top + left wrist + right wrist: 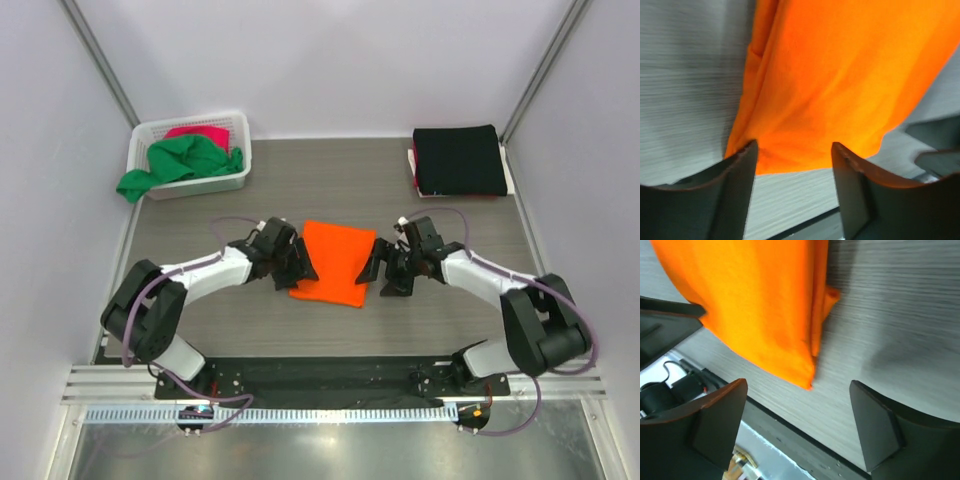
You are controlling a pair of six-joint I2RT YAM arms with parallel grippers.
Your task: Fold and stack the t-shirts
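Progress of folding and stacking, shown view by view.

Top external view: the orange t-shirt [333,262] lies at the centre of the surface [330,195], already folded into a compact rectangle. The left claw [298,262] sits at its 9 o'clock edge and the right claw [378,266] at its 3 o'clock edge, both low and close to the cloth. At 2 o'clock on the surface a folded black t-shirt [459,160] marks the stack; slivers of other cloth show beneath it, too small to identify. At 10 o'clock the white basket [190,122] holds a crumpled green t-shirt [185,160], one part draped over its rim, and a magenta-pink t-shirt [200,133] behind it.

Left wrist view: the left claw [795,165] is released, its fingers [735,185] spread at the hem of the orange t-shirt [840,75] and clamping nothing.

Right wrist view: the right claw [797,425] is likewise released and empty, with a folded corner of the orange t-shirt [755,300] just beyond its spread fingers.

Judged status: more than one shirt is stacked. The orange one is folded but not yet carried to the stack. The green and magenta-pink shirts are yet to be folded.
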